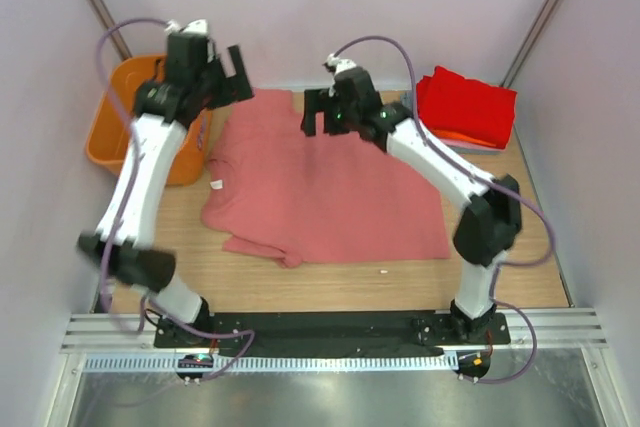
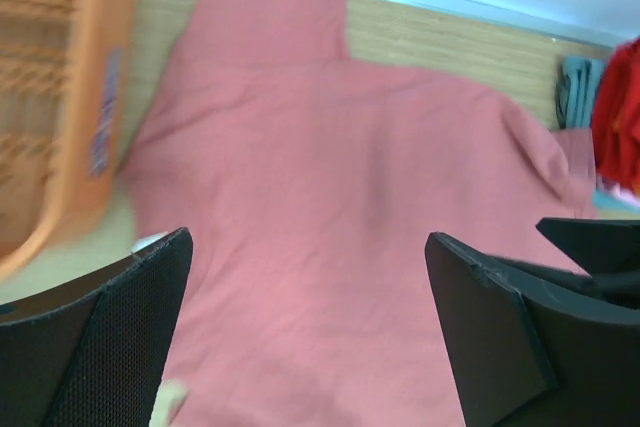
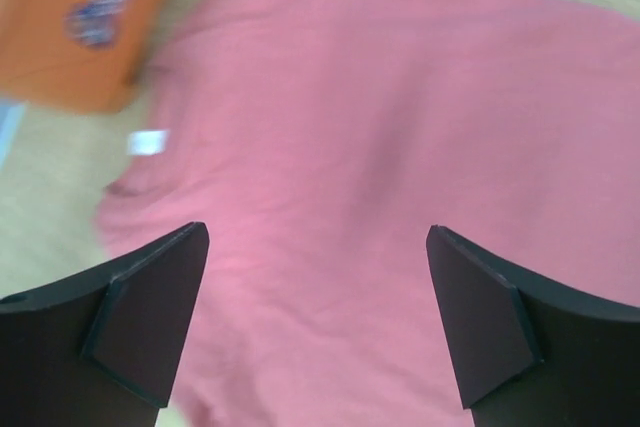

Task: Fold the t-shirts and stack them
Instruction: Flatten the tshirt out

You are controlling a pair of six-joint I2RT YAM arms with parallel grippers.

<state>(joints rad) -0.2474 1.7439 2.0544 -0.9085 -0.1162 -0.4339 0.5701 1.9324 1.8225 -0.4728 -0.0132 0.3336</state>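
Tabletop (image 1: 500, 277) wood carries the salmon-pink t-shirt (image 1: 320, 187) spread flat at its centre, long axis running left to right. The folded red t-shirt (image 1: 468, 105) tops a stack at the far right corner. Both hands hang spread wide and empty over the shirt's far edge, seemingly clear of the cloth: the left hand (image 1: 232, 82) by the far sleeve, the right hand (image 1: 322, 117) over the body. The white neck label (image 1: 215, 184) marks the collar end, on the left arm's side.

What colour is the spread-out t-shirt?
The t-shirt is salmon pink, clearest in the top external view.
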